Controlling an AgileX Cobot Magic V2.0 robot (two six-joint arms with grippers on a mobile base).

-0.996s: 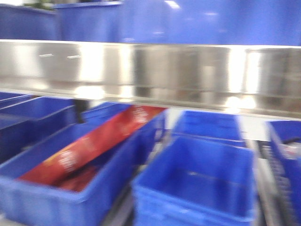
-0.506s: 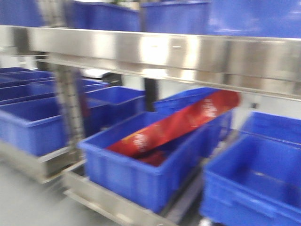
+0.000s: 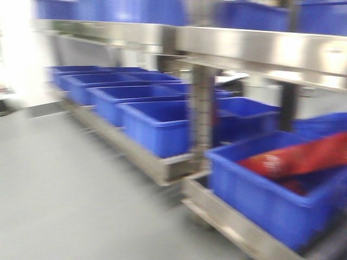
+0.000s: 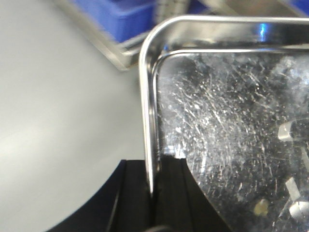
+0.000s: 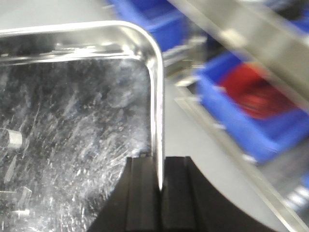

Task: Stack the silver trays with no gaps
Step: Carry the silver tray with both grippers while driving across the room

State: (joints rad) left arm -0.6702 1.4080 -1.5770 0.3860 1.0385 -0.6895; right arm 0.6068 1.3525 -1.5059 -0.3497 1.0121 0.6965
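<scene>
- The front view is swinging leftward along the rack (image 3: 260, 49); the blue bin (image 3: 260, 200) holding the red packet (image 3: 303, 157) was sitting left of centre a second ago and mid-frame half a second ago, and it is now slipping off at the right edge.
- Bare grey floor (image 3: 70, 206) is opening up on the near left, where earlier only bins were filling the view; a row of other blue bins (image 3: 157, 127) is trailing away to the far left behind an upright post (image 3: 203, 119); everything is smeared, so the base is probably travelling or turning.
- The left tool (image 4: 153, 166) is clenching the rolled rim on the left edge of the silver tray (image 4: 227, 121), one finger outside the rim and one inside.
- The right tool (image 5: 159, 162) is gripping the opposite, right edge of the silver tray (image 5: 72, 121) in the same way.
- The tray is hanging between the two tools over the floor, near the rack but resting on no surface; whether more than one tray is lying in the grip is not showing.
- No second tray or landing spot is appearing in any view, so I judge that this is the carrying stage and the stacking is not yet beginning.
- With only thin rims pinched while the view is sweeping this fast, the tray could be tilting or slipping; both grips should be matching height before nesting it flush.
</scene>
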